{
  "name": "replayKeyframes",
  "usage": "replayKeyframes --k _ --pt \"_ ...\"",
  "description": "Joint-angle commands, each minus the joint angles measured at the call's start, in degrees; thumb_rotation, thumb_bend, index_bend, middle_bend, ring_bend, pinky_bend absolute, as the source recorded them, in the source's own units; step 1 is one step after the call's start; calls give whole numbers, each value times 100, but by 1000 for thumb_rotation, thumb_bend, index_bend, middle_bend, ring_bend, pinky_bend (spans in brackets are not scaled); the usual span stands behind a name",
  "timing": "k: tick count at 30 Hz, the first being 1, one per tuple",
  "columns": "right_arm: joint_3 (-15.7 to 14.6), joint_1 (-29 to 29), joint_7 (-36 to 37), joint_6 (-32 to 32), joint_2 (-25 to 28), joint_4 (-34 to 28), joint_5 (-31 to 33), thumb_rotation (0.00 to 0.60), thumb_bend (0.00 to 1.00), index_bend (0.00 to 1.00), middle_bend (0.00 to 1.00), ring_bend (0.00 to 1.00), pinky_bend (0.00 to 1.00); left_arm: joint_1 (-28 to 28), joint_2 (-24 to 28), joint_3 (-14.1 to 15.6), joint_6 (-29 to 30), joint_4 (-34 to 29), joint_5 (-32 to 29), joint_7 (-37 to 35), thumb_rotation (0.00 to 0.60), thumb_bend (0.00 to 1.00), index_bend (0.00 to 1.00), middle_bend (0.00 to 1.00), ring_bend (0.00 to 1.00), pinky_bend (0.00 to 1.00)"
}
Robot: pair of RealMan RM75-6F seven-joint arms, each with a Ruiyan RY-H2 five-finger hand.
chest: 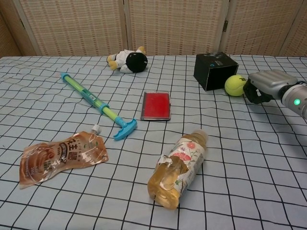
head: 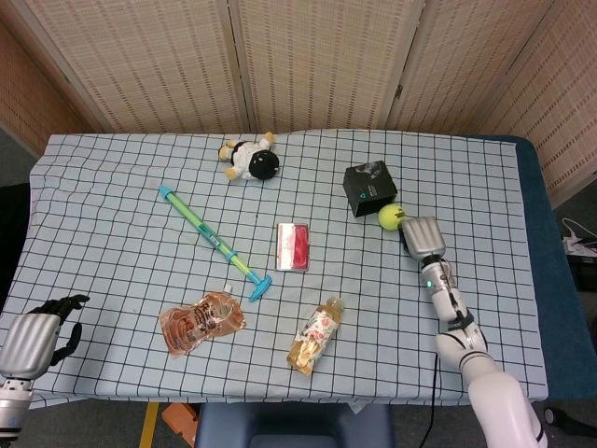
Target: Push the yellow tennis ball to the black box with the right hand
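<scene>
The yellow tennis ball [head: 390, 217] [chest: 235, 85] lies on the checked cloth, touching the front right corner of the black box [head: 368, 188] [chest: 215, 71]. My right hand [head: 422, 237] [chest: 265, 85] is right behind the ball on its right side, fingers curled in and pressing against it, holding nothing. My left hand [head: 35, 333] rests at the table's near left edge with dark fingers curled, empty; the chest view does not show it.
On the cloth lie a red card case [head: 293, 245], a tea bottle [head: 315, 335] on its side, a brown pouch [head: 200, 322], a blue-green syringe toy [head: 214, 242] and a plush toy [head: 252, 159]. A folding screen stands behind the table.
</scene>
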Motion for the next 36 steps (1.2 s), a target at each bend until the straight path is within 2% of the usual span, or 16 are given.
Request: replayKeyframes --k 1,6,8,14,19,25,26,28,30,33,36 --pt "-17 28 43 -12 -52 69 -14 600 1000 987 923 678 1000 2 4 5 4 -1 8 -9 600 520 297 358 348 551" --pt "-55 39 261 2 -78 104 -54 600 992 895 866 603 986 7 13 6 32 -5 32 -26 600 519 297 358 348 551" --pt "-83 36 417 65 -70 93 -89 600 942 842 809 555 950 8 13 12 35 -2 41 -25 600 519 297 358 348 551" --pt "-158 27 921 266 -42 63 -192 600 686 638 631 417 786 1 12 13 15 -7 31 -25 600 519 297 358 348 551" --pt "-267 29 1391 325 5 2 -313 600 622 526 518 335 662 0 17 20 18 -13 45 -28 600 519 298 358 348 551" --pt "-371 39 1683 266 23 -21 -410 600 543 401 451 283 596 10 21 20 45 -9 56 -47 600 519 298 358 348 551" --pt "-387 44 1726 241 26 -20 -423 600 500 380 442 275 584 11 22 21 47 -8 59 -50 600 519 298 358 348 551" --pt "-408 50 1721 224 18 5 -441 600 297 322 411 245 549 10 23 21 42 -3 55 -56 600 519 299 358 348 552" --pt "-430 52 1779 237 19 -8 -463 600 185 297 389 226 528 8 21 21 35 0 51 -60 600 518 298 358 347 551" --pt "-454 62 1891 210 33 -26 -486 600 139 278 355 194 477 4 22 21 28 1 49 -65 600 519 298 358 348 551" --pt "-476 80 1981 171 43 -38 -505 600 100 218 284 131 377 6 24 22 33 -1 53 -67 600 519 298 358 348 552"
